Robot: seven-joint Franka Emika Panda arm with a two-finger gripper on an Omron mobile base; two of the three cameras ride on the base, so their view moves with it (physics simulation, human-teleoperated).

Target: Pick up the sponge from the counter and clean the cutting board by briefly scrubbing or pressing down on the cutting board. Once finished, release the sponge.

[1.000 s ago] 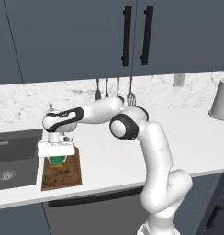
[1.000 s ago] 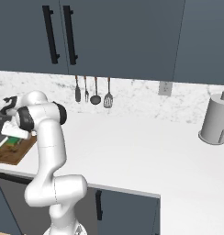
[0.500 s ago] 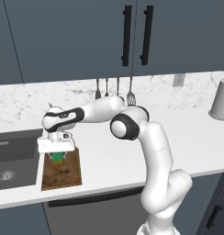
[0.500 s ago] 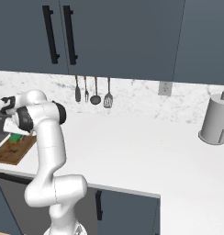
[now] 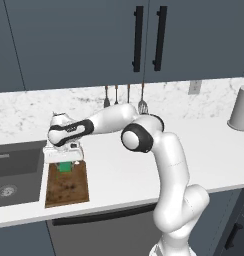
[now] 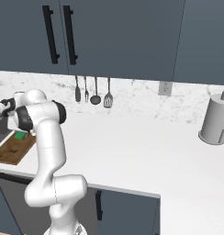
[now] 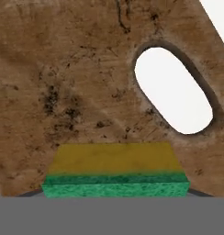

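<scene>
White tabletop is seen running beneath dark cabinets, backed by grey-veined marble. At the far left of the left base view a dark grey sink basin is set into the surface, and just beside it, on its right, the dark brown cutting board is laid flat near the front edge. Over the board's far end the fingers are pointed downward, clenched on the sponge, whose green block is seen just under the hand, at the board's surface. In the hand view the sponge is shown with a yellow layer and a green layer, held close against the stained wood of the cutting board, near the oval handle hole; whether it is actually pressed onto the wood cannot be told. Farther right, utensils are hung on the backsplash, and a grey canister is stood at the far right.
</scene>
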